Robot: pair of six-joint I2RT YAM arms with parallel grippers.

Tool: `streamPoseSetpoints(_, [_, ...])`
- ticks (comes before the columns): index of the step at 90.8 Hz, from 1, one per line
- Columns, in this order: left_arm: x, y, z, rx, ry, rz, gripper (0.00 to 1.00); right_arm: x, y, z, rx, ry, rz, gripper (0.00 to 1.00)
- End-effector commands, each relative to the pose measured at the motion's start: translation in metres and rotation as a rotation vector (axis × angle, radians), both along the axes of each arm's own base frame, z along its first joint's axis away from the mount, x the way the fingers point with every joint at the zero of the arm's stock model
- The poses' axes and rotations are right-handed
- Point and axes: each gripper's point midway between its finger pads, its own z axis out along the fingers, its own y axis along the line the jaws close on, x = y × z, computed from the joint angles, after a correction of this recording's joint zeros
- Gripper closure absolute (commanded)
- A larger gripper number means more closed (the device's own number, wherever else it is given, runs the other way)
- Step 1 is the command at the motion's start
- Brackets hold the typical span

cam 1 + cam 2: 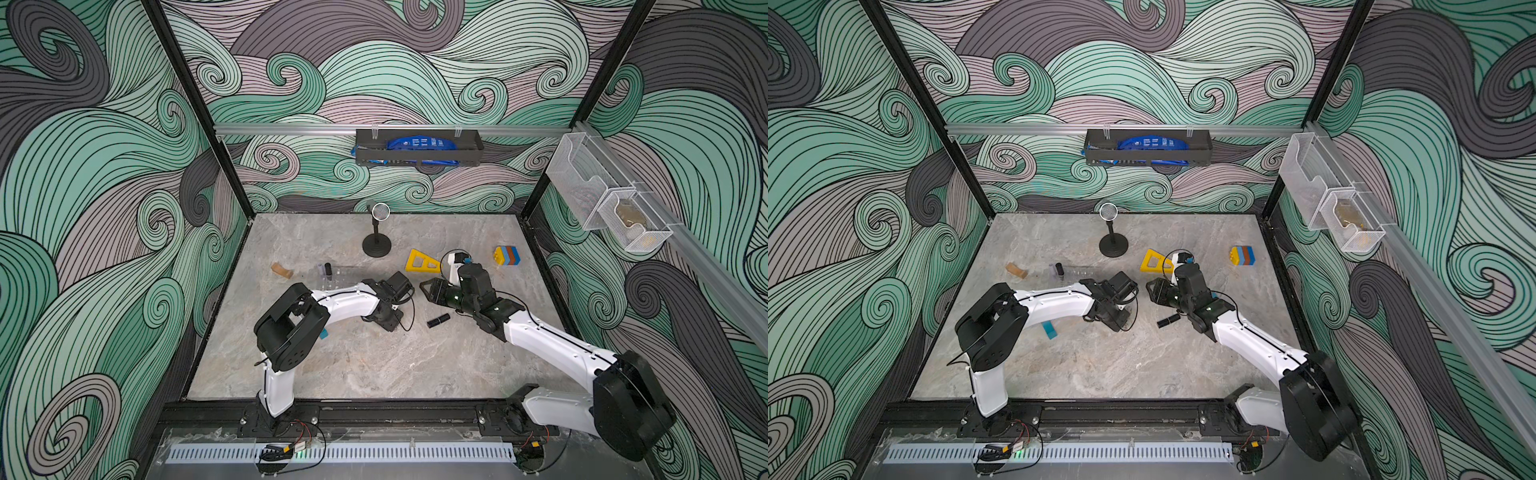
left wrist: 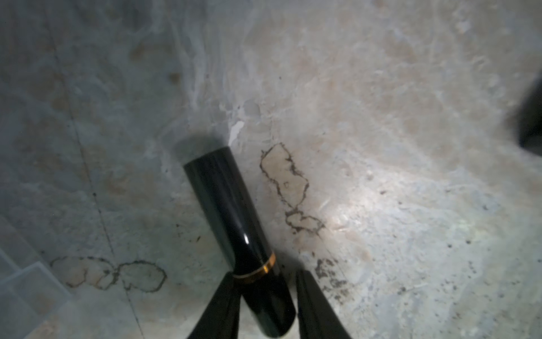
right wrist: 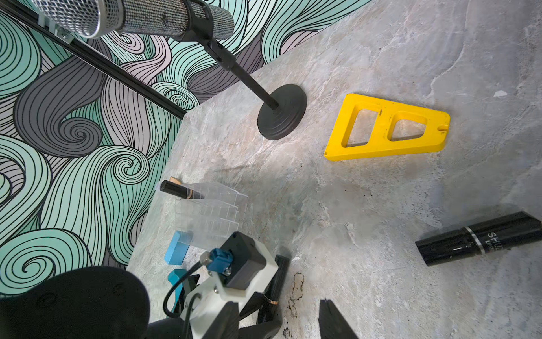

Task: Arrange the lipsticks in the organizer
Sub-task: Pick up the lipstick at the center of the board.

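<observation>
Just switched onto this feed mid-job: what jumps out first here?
The yellow triangular frame stands out brightest, lying flat on the table near the microphone stand. Next, the left pincer straddles a black lipstick lying on the table, while a second lipstick lies loose close to the right arm.

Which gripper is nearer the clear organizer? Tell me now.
Left. The left gripper sits close beside the organizer, jaws around a lipstick; the right gripper hangs farther off, beyond the left one.
</observation>
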Motion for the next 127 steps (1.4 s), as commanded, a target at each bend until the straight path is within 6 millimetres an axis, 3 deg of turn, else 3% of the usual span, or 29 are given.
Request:
streamPoseSetpoints(1, [0.003, 0.004, -0.008, 0.08, -0.012, -0.012, 0.68, 0.0, 0.002, -0.002, -0.006, -0.001, 0.021, 0.51])
streamPoseSetpoints(14, [0.004, 0.006, -0.006, 0.094, -0.015, -0.001, 0.78, 0.0, 0.003, 0.001, -0.005, -0.002, 0.027, 0.51])
streamPoseSetpoints(22, [0.003, 0.009, 0.01, 0.077, -0.039, 0.002, 0.88, -0.003, 0.005, 0.002, -0.005, 0.005, 0.046, 0.51])
streamPoseSetpoints(41, [-0.001, 0.003, 0.089, -0.223, -0.284, -0.09, 0.95, -0.031, 0.027, 0.01, 0.053, 0.103, 0.217, 0.48])
streamPoseSetpoints(53, [-0.01, -0.003, 0.153, -0.561, -0.574, -0.133, 0.95, -0.047, 0.046, 0.038, 0.12, 0.12, 0.305, 0.37])
streamPoseSetpoints(63, [-0.023, -0.006, 0.183, -0.72, -0.691, -0.197, 0.94, -0.06, 0.066, 0.062, 0.163, 0.108, 0.377, 0.33])
streamPoseSetpoints(81, [-0.028, -0.008, 0.195, -0.719, -0.661, -0.223, 0.95, -0.067, 0.087, 0.085, 0.179, 0.084, 0.432, 0.38])
streamPoseSetpoints(107, [-0.033, -0.011, 0.198, -0.759, -0.665, -0.247, 0.95, -0.052, 0.093, 0.074, 0.058, 0.076, 0.363, 0.48])
streamPoseSetpoints(119, [-0.035, -0.012, 0.202, -0.797, -0.637, -0.215, 0.94, -0.046, 0.094, 0.075, 0.035, 0.054, 0.362, 0.46])
streamPoseSetpoints(127, [-0.041, -0.014, 0.208, -0.838, -0.582, -0.231, 0.94, -0.048, 0.095, 0.088, 0.101, 0.033, 0.463, 0.43])
